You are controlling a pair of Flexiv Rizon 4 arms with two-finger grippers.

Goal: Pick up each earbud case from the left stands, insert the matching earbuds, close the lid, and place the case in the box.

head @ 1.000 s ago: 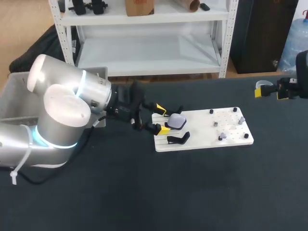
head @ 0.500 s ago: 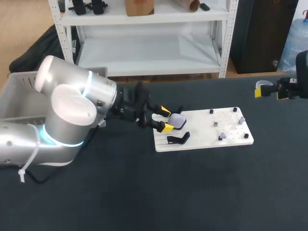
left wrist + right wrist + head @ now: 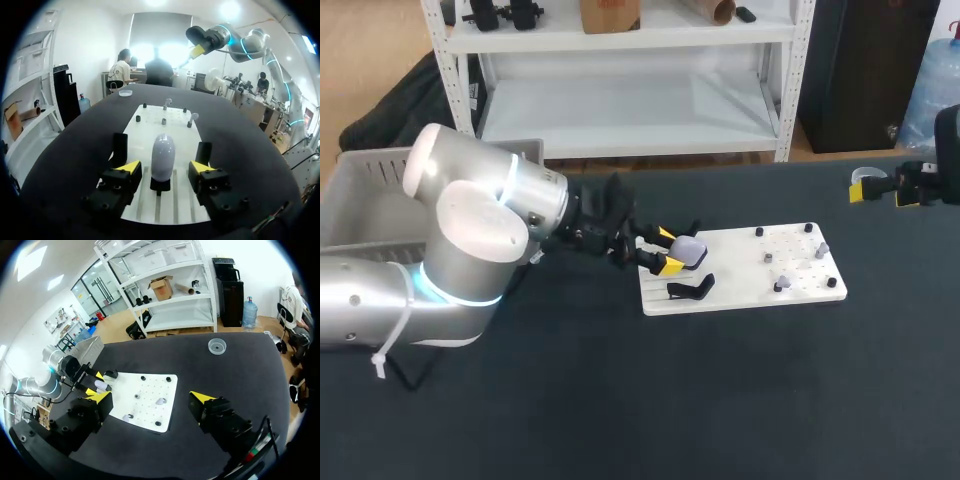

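A lavender earbud case (image 3: 163, 156) stands upright on a black stand at the near end of the white board (image 3: 170, 122). My left gripper (image 3: 165, 167) is open around it, with a yellow tip on either side and a small gap at each. In the head view the case (image 3: 691, 250) sits between the left gripper's fingers, and a second black stand (image 3: 690, 288) beside it is bare. Small earbuds (image 3: 779, 285) lie among black pegs on the board's far half. My right gripper (image 3: 880, 193) hangs open at the table's far right, holding nothing.
A grey box (image 3: 360, 200) stands at the table's left edge behind my left arm. A clear round dish (image 3: 216, 345) lies near the table's back right. From the right wrist view, the white board (image 3: 150, 385) lies ahead of the right gripper (image 3: 150, 399).
My left gripper has moved forward along the board until the case sits between its fingers, which have narrowed. The right arm has not moved.
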